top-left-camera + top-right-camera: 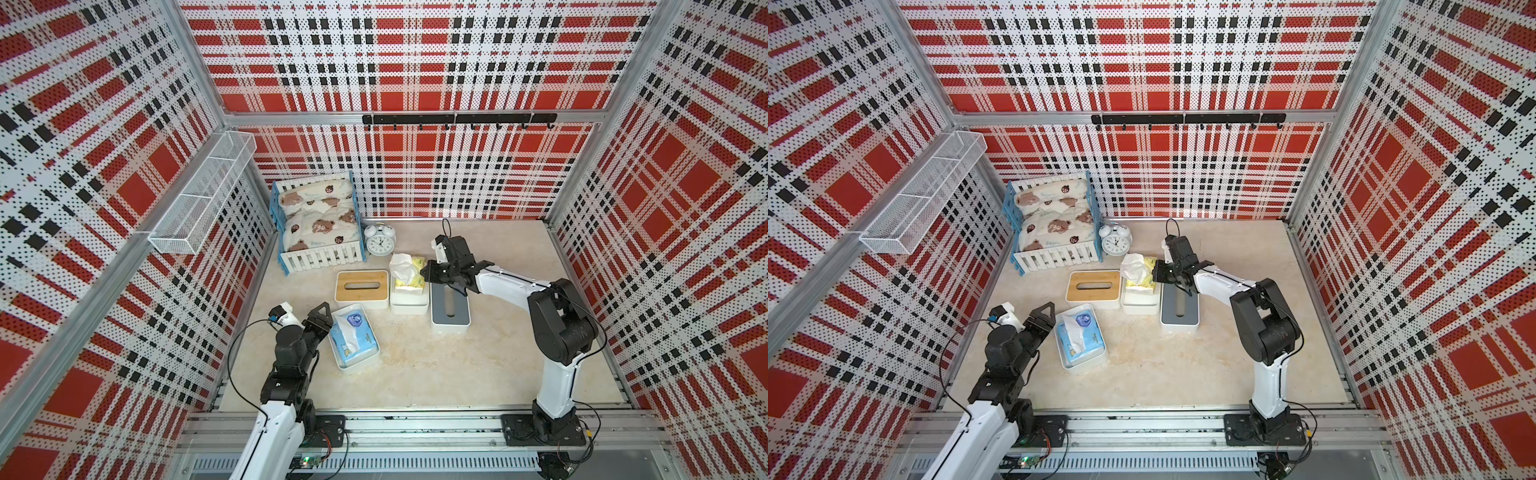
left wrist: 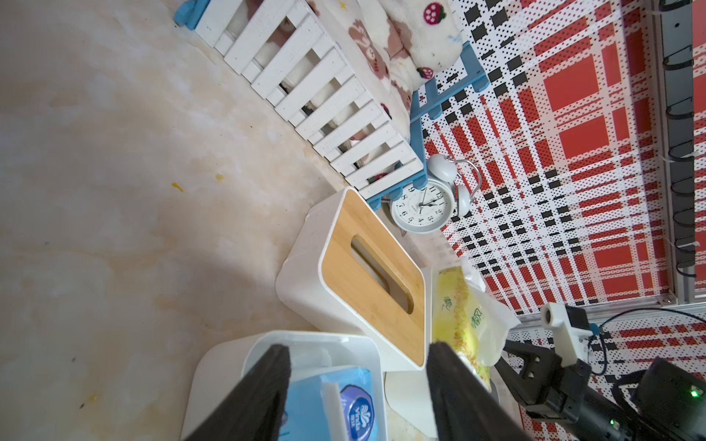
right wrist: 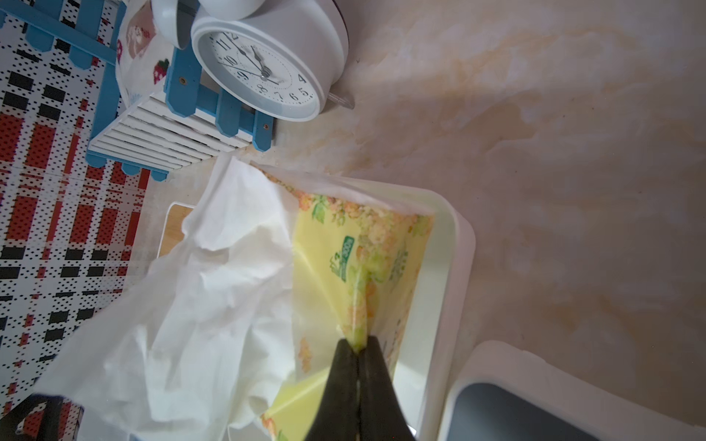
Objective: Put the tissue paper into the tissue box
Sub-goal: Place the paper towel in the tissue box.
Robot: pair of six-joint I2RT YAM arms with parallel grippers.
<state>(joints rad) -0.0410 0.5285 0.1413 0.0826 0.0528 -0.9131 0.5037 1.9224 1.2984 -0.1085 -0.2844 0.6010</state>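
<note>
The tissue paper (image 1: 409, 276) is a yellow flowered pack with a white sheet (image 3: 214, 298) billowing out of it. It stands tilted with its lower end inside an open white tissue box (image 1: 409, 307), seen in both top views. My right gripper (image 3: 359, 343) is shut on a fold of the pack's wrapper, at the pack's right side (image 1: 1156, 272). My left gripper (image 2: 359, 347) is open and holds nothing. It hovers by the far-left corner of a second open white box (image 1: 358, 365) that holds a blue tissue pack (image 1: 353, 338).
A white box with a bamboo slotted lid (image 1: 362, 286) sits left of the tissue box, and a grey slotted lid on a white base (image 1: 451, 309) sits to its right under my right arm. Behind them are an alarm clock (image 1: 379, 241) and a toy bed (image 1: 318, 224).
</note>
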